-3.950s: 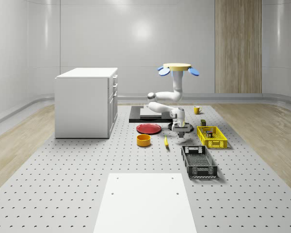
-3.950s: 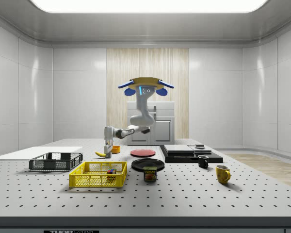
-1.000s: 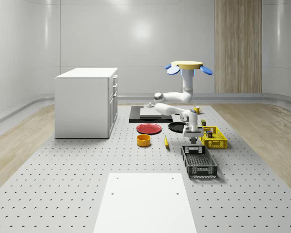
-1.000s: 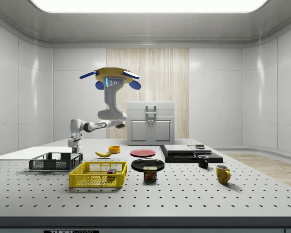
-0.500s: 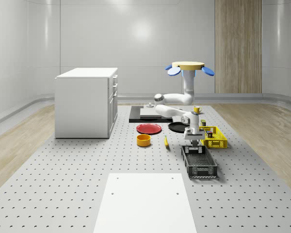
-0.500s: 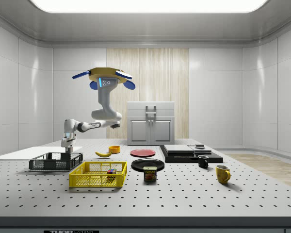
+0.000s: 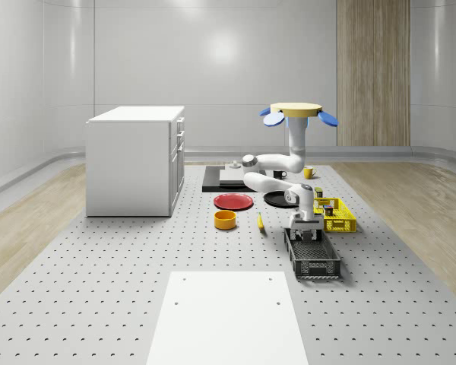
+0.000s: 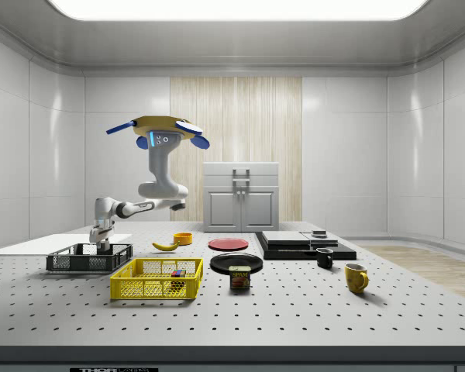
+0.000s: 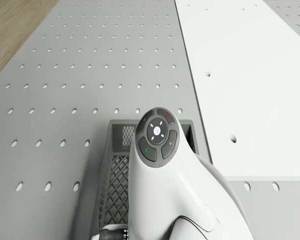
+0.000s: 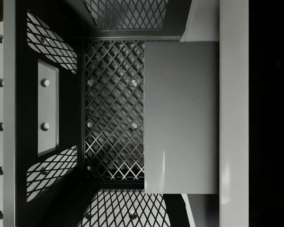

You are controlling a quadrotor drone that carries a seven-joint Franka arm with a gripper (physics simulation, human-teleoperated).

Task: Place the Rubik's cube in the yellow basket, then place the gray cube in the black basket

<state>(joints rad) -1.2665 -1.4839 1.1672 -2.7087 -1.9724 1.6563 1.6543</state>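
Note:
The drone [image 7: 298, 112] hovers above the table behind the black basket [image 7: 313, 258], with its arm bent down toward the basket's far end. My gripper [image 7: 305, 233] [image 8: 102, 246] reaches down into the black basket [image 8: 89, 258]. In the wrist view my gripper [image 10: 181, 118] is shut on the gray cube [image 10: 180, 94], which hangs just over the basket's mesh floor [image 10: 113, 109]. The Rubik's cube [image 8: 177, 273] lies inside the yellow basket [image 8: 156, 280] [image 7: 336, 216]. The drone view looks down the arm's wrist [image 9: 157, 135] onto the black basket [image 9: 119, 170].
A white cabinet [image 7: 133, 160] stands at the whole-scene view's left. A red plate [image 7: 233, 201], an orange bowl [image 7: 225, 220] and a banana [image 7: 260, 222] lie left of the baskets. A white sheet [image 7: 228, 315] covers the near table. A can [image 8: 239, 277] and mugs [image 8: 356, 277] sit to the side view's right.
Drone and arm have moved from the table's middle to the black basket, carrying the gray cube. Over the last second the gripper sank from above the basket's rim into it.

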